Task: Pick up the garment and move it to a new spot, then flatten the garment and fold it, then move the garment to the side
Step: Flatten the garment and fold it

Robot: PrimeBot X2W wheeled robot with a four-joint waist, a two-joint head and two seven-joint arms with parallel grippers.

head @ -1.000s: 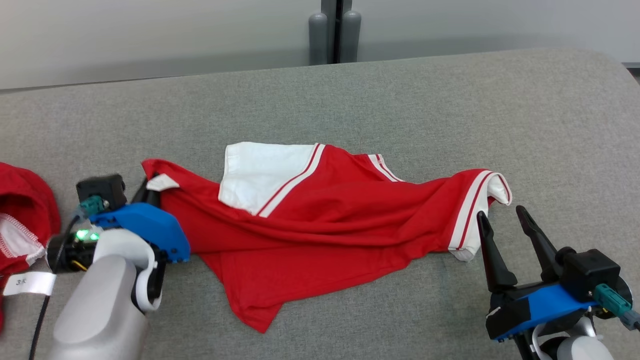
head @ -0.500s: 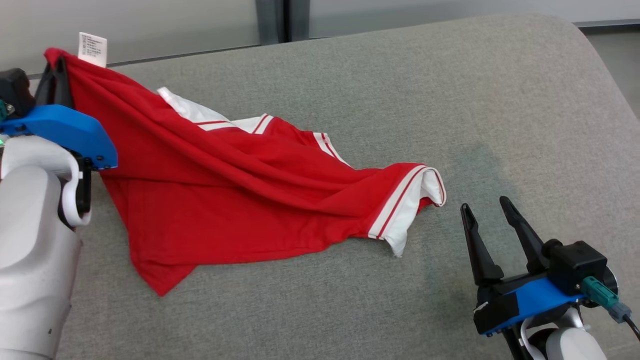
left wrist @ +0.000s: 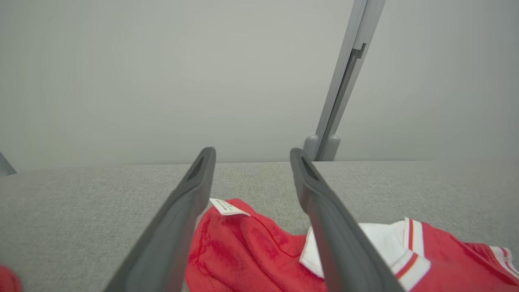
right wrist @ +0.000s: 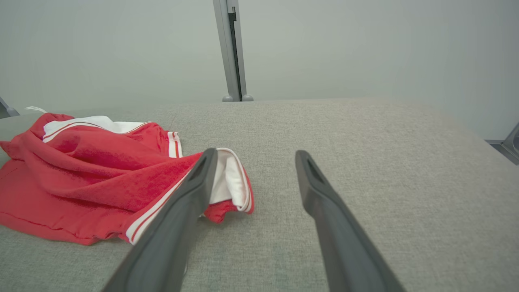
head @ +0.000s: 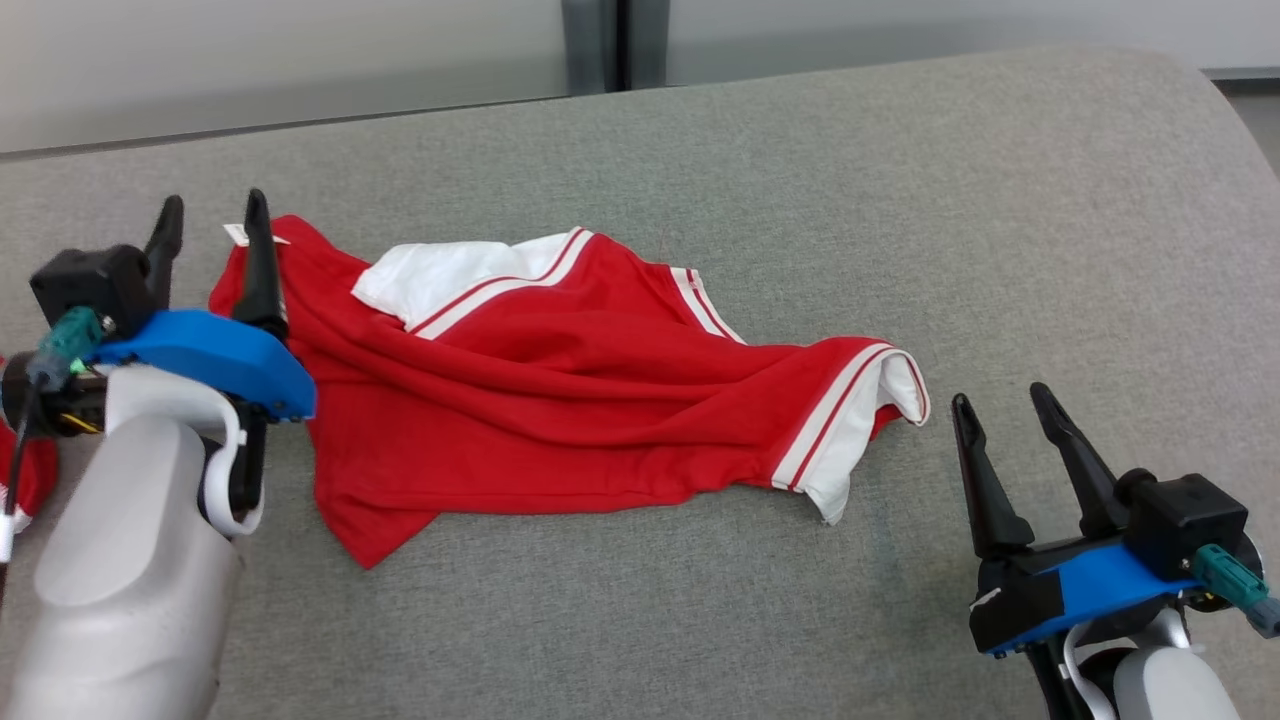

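The left gripper (head: 214, 205) sits at the left edge, jaws spread wide, fingers pointing up, on a pale forearm (head: 130, 580) rising from the lower left corner. The right gripper (head: 1000, 398) sits at the lower right, jaws also apart, fingers pointing up.

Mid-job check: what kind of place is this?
Likely an indoor lab or test room: a broad grey fabric-covered surface, a bare pale wall with a metal post behind it, and a red-and-white garment laid out.

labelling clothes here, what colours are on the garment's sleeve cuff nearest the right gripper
White, edged with red stripes, on a red garment. The sleeve cuff shows best in the right wrist view.
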